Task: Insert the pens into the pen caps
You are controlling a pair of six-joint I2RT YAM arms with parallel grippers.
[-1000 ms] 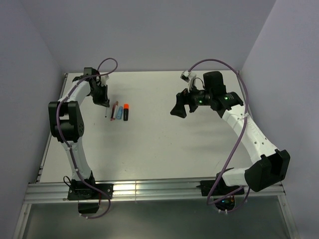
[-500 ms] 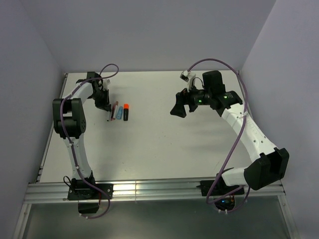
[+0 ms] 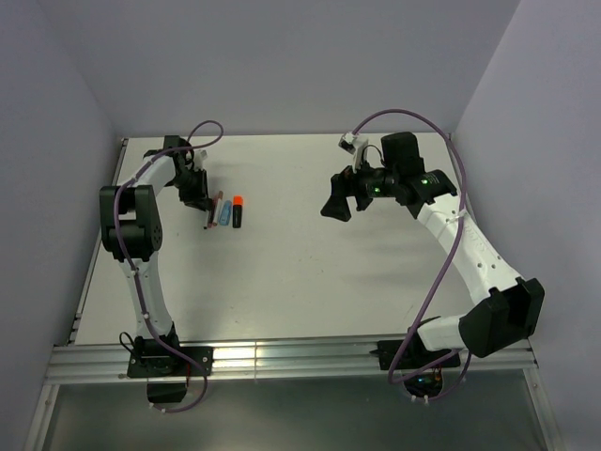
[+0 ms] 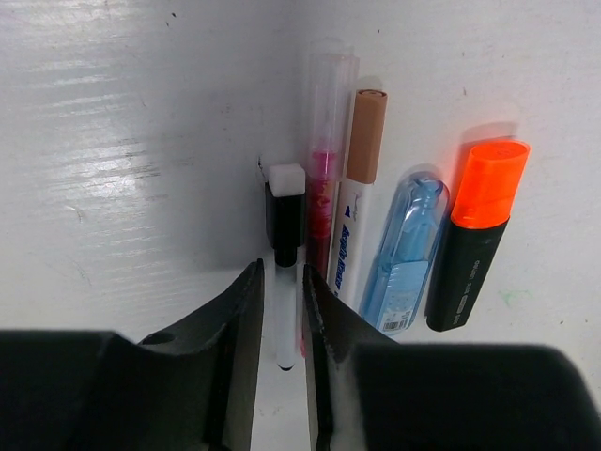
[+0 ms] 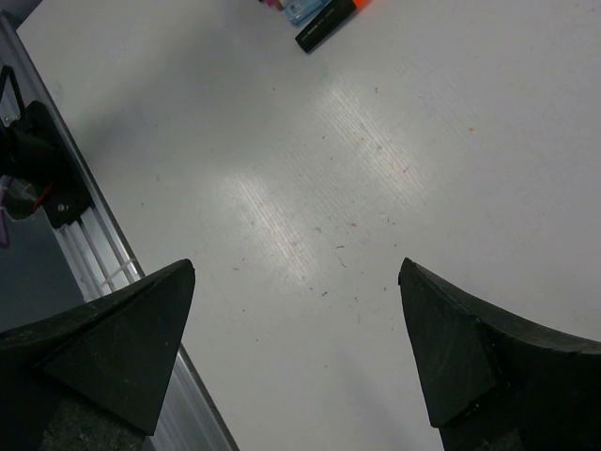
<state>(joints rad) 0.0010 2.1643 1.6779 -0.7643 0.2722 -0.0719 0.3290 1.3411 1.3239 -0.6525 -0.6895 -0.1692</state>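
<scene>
Five pens lie side by side on the white table (image 4: 113,141), at the back left in the top view. They are a slim white pen with a black cap (image 4: 285,235), a red pen under a clear cap (image 4: 326,178), a white pen with a tan cap (image 4: 362,169), a light-blue marker (image 4: 406,249) and a stubby black marker (image 4: 467,272) with an orange cap (image 4: 488,183). My left gripper (image 4: 281,282) is low over the row and open a little. The slim white pen lies between its fingers with a thin gap on each side. My right gripper (image 5: 296,348) is open wide and holds nothing, well to the right of the pens (image 3: 223,211).
The aluminium rail (image 5: 103,272) along the table's near edge shows at the lower left of the right wrist view. Grey walls enclose the table at the back and on both sides. The black marker's end (image 5: 324,26) shows at the top of that view.
My left gripper's jaws have parted from the slim white pen, which now lies on the table beside the others. The left arm shifted slightly. The right arm has not moved.
</scene>
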